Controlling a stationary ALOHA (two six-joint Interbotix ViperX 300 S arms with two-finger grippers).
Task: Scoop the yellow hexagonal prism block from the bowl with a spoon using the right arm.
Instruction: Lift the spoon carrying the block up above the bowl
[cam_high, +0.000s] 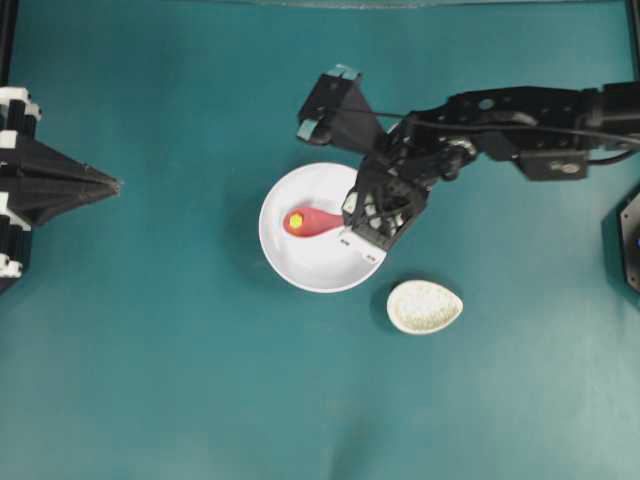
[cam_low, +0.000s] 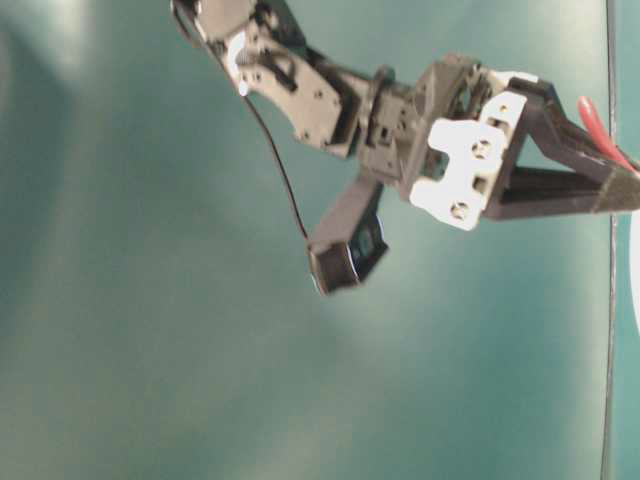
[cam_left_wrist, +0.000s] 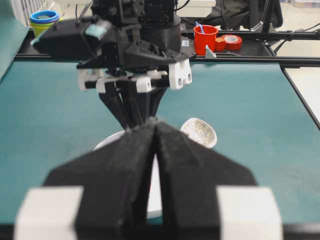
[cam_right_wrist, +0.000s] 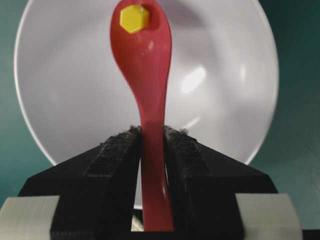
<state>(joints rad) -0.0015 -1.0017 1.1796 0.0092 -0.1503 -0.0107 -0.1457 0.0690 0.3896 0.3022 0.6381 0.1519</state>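
While right pincer (cam_right_wrist: 152, 150) grips spoon (cam_right_wrist: 145, 75) over bowl (cam_right_wrist: 65, 100), yellow block (cam_right_wrist: 134, 18) sits in spoon head; left pincer (cam_left_wrist: 156, 145) clenched.

The right gripper (cam_high: 362, 238) is covering the spoon (cam_high: 312, 222) handle and the bowl (cam_high: 285, 250) rim's near-right part in the overhead view. The table-level picture's right edge is cutting off the bowl almost entirely and leaving only a red sliver of the spoon. In the left wrist view, the left gripper (cam_left_wrist: 155, 131) is filling the foreground, blurring and hiding most of the bowl. The overhead picture's left edge is cropping the left arm (cam_high: 40, 185).
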